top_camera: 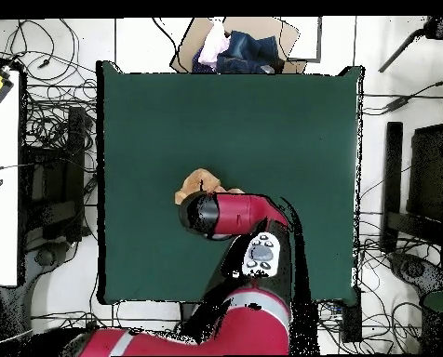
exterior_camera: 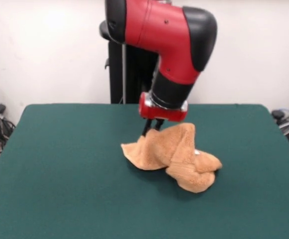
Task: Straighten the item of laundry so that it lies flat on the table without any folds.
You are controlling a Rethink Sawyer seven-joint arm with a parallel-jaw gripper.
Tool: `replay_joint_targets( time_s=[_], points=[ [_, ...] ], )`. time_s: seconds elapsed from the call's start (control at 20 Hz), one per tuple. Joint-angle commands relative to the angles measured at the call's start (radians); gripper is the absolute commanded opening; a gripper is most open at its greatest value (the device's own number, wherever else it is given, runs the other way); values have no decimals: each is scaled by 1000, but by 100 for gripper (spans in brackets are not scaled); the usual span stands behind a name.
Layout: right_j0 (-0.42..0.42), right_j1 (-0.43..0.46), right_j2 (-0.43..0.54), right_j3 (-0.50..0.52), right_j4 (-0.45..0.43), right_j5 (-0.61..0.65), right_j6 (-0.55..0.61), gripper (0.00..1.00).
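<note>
From above, the arm (top_camera: 227, 216) hid most of the towel (exterior_camera: 176, 154). It lay bunched near the middle of the table (exterior_camera: 59, 164), long axis running left-right. The gripper (exterior_camera: 152, 127) touched its raised back edge; whether the fingers pinched it could not be told.

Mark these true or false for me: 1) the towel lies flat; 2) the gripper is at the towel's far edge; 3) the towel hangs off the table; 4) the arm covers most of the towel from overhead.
1) False: the towel is bunched and folded over itself.
2) True: the gripper sits at the towel's far edge in the front view.
3) False: it lies well inside the table.
4) True: only a small part of the towel shows beside the arm.
</note>
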Motion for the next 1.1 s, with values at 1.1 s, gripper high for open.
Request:
replay_joint_targets(
  time_s=[1.1],
  points=[
    [-91,-465,60,115,-48,448,-51,0]
  ],
)
